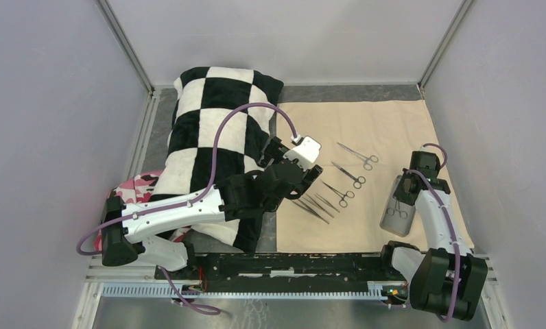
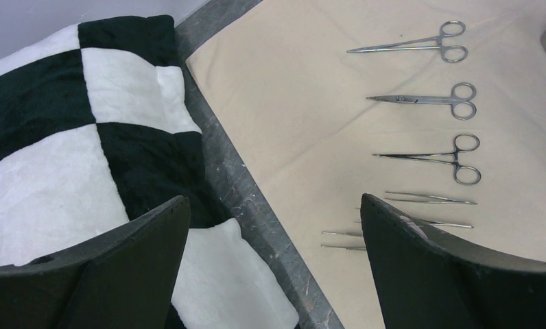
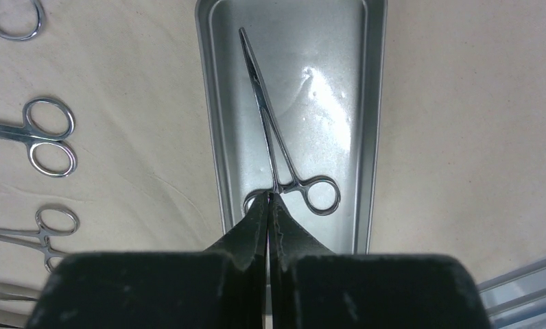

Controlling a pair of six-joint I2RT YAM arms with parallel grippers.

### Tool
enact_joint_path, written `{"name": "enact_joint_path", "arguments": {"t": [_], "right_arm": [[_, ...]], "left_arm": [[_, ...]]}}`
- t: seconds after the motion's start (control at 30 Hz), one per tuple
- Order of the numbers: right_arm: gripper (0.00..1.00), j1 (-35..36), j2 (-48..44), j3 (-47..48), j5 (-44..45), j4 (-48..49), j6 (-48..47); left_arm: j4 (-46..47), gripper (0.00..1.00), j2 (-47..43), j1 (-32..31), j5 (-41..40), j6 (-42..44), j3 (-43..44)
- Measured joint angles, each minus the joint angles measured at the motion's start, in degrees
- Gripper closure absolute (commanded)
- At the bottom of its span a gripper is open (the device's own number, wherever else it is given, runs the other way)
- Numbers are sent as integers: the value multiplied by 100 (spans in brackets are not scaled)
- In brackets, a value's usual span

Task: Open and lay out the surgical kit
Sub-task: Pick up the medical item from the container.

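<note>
Both fingers of the right claw (image 3: pixel 268 205) are pressed together, holding nothing, above the handles of the forceps (image 3: pixel 269 110) lying in the tray (image 3: pixel 368 103). One ring lies free just beside the fingertips, and the tips point toward the tray's far end. The tray sits on the spread cloth (image 3: pixel 462 137), near its right edge. To its left, two other forceps (image 2: pixel 428 100) with a pair of scissors between them lie in a neat row, with the tweezers (image 2: pixel 431 199) nearer the arms. The left claw (image 2: pixel 274 200) hangs with its fingers wide apart over the cloth's left edge, holding nothing, beside the pillow (image 2: pixel 51 171).

If gripped by one ring only, the forceps will likely swing, so a slow, straight lift seems best, until the tips clear the rim. Then carry them to bare cloth beside the row and lay them parallel, without nudging the tray.
</note>
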Motion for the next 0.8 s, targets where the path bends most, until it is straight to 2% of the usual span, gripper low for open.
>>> {"name": "enact_joint_path", "arguments": {"t": [0.1,0.23,0.47,0.8], "right_arm": [[84,0,0,0,57,-7,-66],[77,-26,179,52,87,15,-221],[77,-85,1097,221,-332,308,-433],[74,-85,1456,216,-437,511,-525]], "left_arm": [[0,0,0,0,0,0,0],[0,0,0,0,0,0,0],[0,0,0,2,0,0,0],[0,0,0,35,2,0,-2]]}}
